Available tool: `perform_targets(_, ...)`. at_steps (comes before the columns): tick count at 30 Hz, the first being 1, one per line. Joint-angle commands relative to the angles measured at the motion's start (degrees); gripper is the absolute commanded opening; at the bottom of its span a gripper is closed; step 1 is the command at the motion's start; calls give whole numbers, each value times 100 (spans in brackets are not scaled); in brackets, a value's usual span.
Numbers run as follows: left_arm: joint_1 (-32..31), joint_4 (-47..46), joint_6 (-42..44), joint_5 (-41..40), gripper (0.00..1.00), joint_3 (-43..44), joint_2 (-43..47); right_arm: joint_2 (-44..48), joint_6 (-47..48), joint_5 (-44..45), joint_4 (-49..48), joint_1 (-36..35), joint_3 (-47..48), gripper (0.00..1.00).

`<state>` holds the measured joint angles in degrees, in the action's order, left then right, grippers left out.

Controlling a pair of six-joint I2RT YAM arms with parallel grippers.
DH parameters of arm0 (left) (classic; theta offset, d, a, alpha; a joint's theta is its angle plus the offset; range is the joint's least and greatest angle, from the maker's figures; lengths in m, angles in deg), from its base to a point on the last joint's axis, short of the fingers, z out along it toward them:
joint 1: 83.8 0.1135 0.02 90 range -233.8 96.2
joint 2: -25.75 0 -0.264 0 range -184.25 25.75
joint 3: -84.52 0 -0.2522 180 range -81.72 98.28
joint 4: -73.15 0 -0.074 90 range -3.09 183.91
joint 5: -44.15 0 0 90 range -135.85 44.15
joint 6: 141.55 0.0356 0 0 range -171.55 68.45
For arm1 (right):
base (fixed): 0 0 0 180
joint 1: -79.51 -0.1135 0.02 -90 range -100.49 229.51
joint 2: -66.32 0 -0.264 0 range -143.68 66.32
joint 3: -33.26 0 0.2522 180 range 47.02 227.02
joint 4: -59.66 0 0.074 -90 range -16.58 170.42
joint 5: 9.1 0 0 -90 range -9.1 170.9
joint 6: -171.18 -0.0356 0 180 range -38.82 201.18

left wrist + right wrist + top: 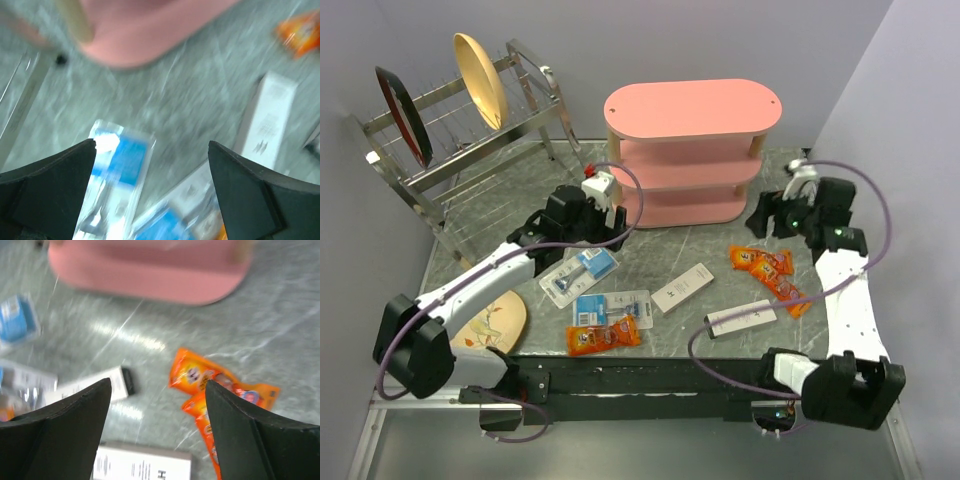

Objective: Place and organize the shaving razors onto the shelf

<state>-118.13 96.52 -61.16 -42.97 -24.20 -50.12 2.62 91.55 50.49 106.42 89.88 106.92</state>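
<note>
Two razor packs lie on the grey table: one (580, 272) in front of my left gripper (580, 236), the other (612, 306) nearer the front edge. The pink shelf (690, 150) stands at the back centre, its boards bare. My left gripper (151, 145) is open and empty above the table. The first pack (115, 180) is blurred below its left finger, and the second (165, 225) is at the bottom edge. My right gripper (775, 215) is open and empty right of the shelf. In the right wrist view it (157, 384) hovers with the shelf (150, 270) ahead and a razor pack (17, 320) far left.
A wire dish rack (450, 120) with plates stands at the back left. Two white boxes (682, 288) (740, 318) lie mid-table. Orange snack packets lie at the right (770, 270) and by the front razor pack (603, 335). A wooden plate (495, 320) lies front left.
</note>
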Motion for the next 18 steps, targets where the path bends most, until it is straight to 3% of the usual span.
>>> perform_targets(1, 241, 1797, 1211, 28, 99, 373, 293, 253, 475, 247, 182, -430, -189, 84)
perform_targets(2, 303, 2260, 1363, 142, 99, 453, 267, 218, 335, 168, 164, -448, -172, 86)
perform_targets(6, 523, 2696, 1734, 687, 99, 665, -172, -37, 36, 9, 155, -580, 4, 91)
perform_targets(11, 550, 2396, 1971, 671, 99, 523, -610, -230, 105, -79, 234, -747, 329, 93)
perform_targets(15, 550, 3125, 1999, 355, 100, 1331, -1762, -292, 193, -140, 418, -756, 479, 94)
perform_targets(18, 550, 2978, 1998, 266, 99, 1490, -2106, -239, 229, -193, 436, -765, 444, 94)
